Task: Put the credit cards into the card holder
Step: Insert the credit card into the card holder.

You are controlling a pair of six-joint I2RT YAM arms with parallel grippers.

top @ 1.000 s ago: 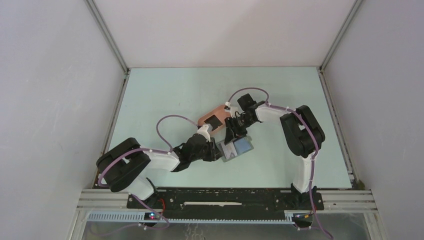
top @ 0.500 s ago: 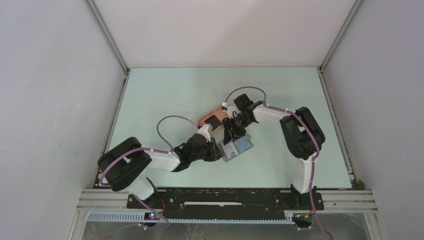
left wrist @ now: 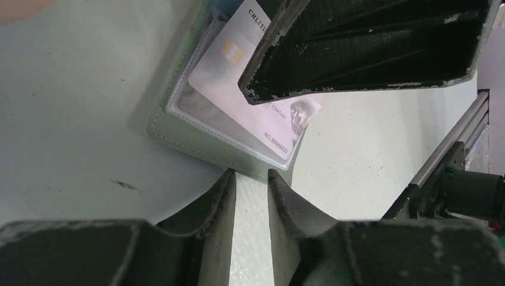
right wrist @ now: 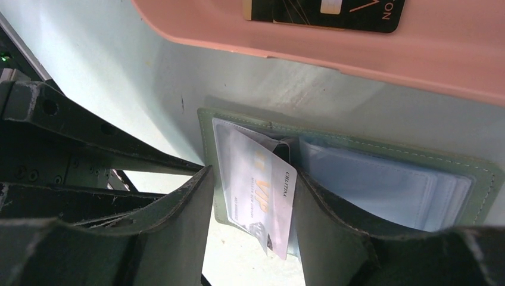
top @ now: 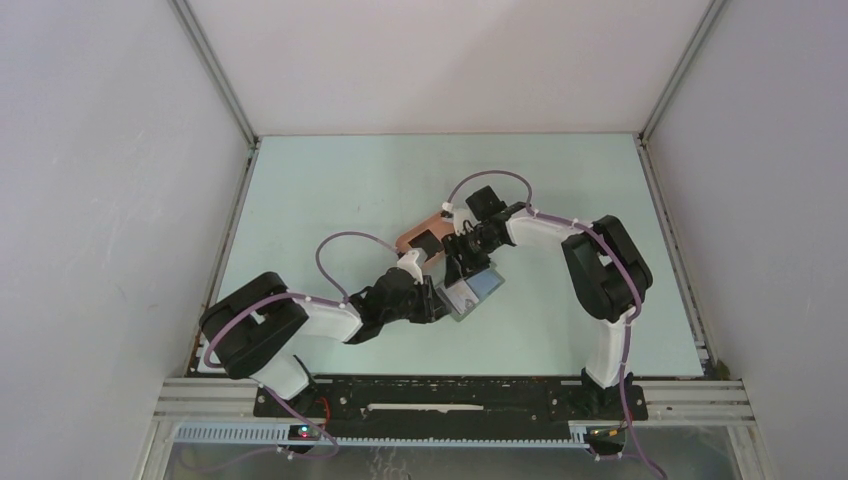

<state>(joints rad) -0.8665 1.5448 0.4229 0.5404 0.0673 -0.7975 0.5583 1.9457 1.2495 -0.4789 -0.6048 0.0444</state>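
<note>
Card holder (top: 478, 293): laid open on the table (top: 330, 190) at the centre of the overhead view, between the two wrists. It is grey-green with a stitched rim and clear plastic sleeves inside.
White card (right wrist: 256, 193): set at a tilt, its upper end tucked into the left-hand sleeve and its lower corner projecting past the holder's lower edge. It is glossy and printed with "VIP".
Right gripper (right wrist: 252, 171): jaws spread and set astride the white card. A strip of holder is seen between the card and one finger.
Left gripper (left wrist: 250, 176): jaws held narrowly apart with nothing between them. The tips are just beside the holder's edge, and bare table is seen through the gap.
In the way: a black finger (left wrist: 369, 47) from the opposite arm is laid over part of the white card in the left wrist view.
Pink tray (right wrist: 357, 53): smooth with a rounded rim, just above the holder in the right wrist view. A dark card (right wrist: 321, 9) with gold lettering is held in it.
Finger surfaces: black, ribbed, scuffed pale at the edges.
</note>
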